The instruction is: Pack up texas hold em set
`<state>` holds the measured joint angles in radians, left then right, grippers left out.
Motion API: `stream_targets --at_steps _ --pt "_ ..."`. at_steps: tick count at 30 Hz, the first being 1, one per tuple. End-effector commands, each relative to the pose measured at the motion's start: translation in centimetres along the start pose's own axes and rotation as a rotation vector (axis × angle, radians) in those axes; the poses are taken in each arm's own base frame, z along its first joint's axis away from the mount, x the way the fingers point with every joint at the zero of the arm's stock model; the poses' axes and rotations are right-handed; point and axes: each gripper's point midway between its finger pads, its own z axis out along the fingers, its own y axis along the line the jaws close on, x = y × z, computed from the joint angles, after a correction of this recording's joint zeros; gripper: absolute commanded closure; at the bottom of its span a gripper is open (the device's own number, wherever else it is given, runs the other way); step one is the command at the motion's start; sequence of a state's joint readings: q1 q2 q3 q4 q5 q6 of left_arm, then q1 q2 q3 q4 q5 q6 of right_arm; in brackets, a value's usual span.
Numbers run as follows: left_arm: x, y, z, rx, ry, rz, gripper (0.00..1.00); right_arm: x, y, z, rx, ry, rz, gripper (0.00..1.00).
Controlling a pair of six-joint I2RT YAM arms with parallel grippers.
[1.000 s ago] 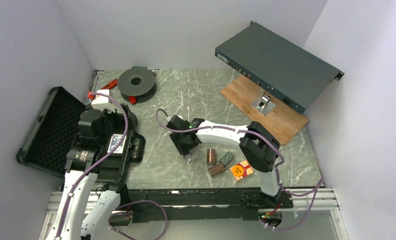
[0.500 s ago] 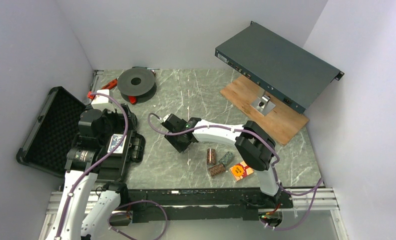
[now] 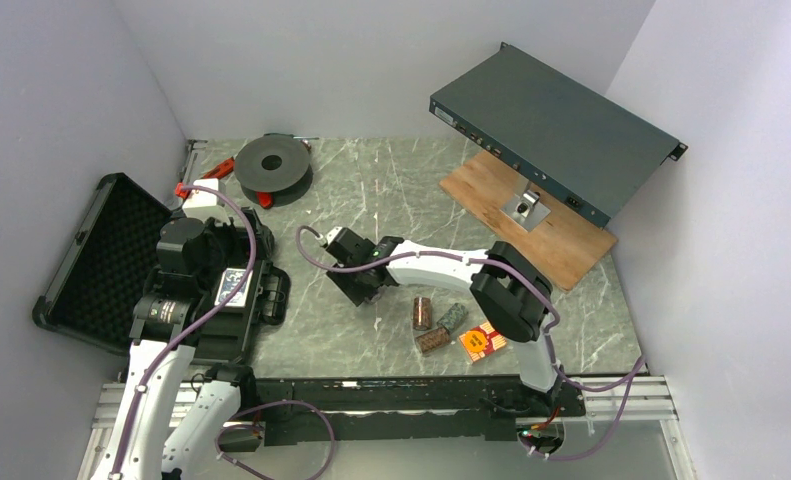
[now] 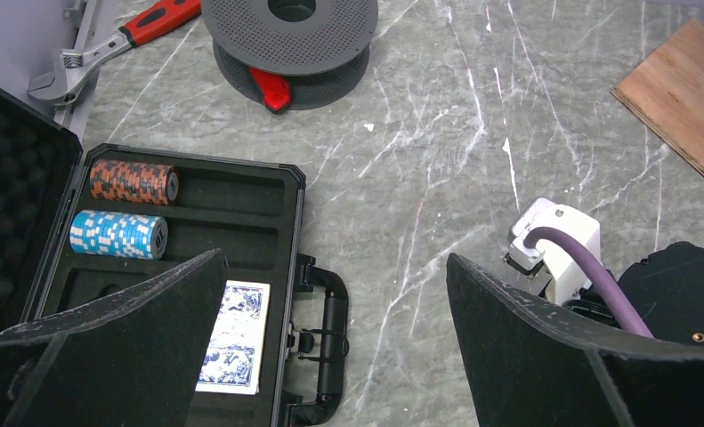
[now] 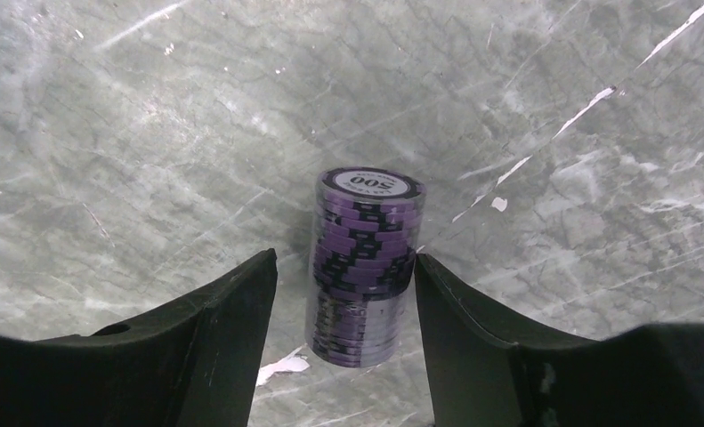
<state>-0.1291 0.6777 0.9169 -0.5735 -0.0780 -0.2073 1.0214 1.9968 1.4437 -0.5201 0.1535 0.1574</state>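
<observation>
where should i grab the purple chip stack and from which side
Pinch the purple chip stack across its curved sides near mid-length, approaching as the right tool does now: one finger either side. It is a round column that fits between the fingers.

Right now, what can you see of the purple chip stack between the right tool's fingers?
The purple chip stack is a short cylinder with dark and white edge marks, its lower part glossy as if wrapped. Its white-centred end face reads 500, upside down. It appears to lie on its side on the marble table, between the fingers of the open right tool: one clearly apart, one close against its side.
</observation>
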Motion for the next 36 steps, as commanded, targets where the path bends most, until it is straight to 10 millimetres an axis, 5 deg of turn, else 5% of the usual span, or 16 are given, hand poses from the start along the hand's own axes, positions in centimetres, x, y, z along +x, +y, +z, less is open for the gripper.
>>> stream_targets --at_steps 1,8,19,36 --pt "-1.3 -0.1 -0.4 -0.003 -0.034 -0.010 0.00 -1.0 -1.1 -1.2 0.030 -0.060 0.023 0.40" --pt "-1.3 -0.1 -0.3 -0.004 -0.032 -0.010 0.00 -0.2 -2.0 -0.9 0.063 -0.061 0.018 0.49" --pt "-1.3 0.0 -0.3 -0.010 -0.033 -0.010 0.00 -1.5 -2.4 -2.0 0.066 -0.117 -0.042 1.00" --pt "-4.2 2.2 -3.1 -0.117 -0.229 -0.078 0.00 -11.1 -2.3 -4.9 0.070 -0.380 -0.251 1.00"
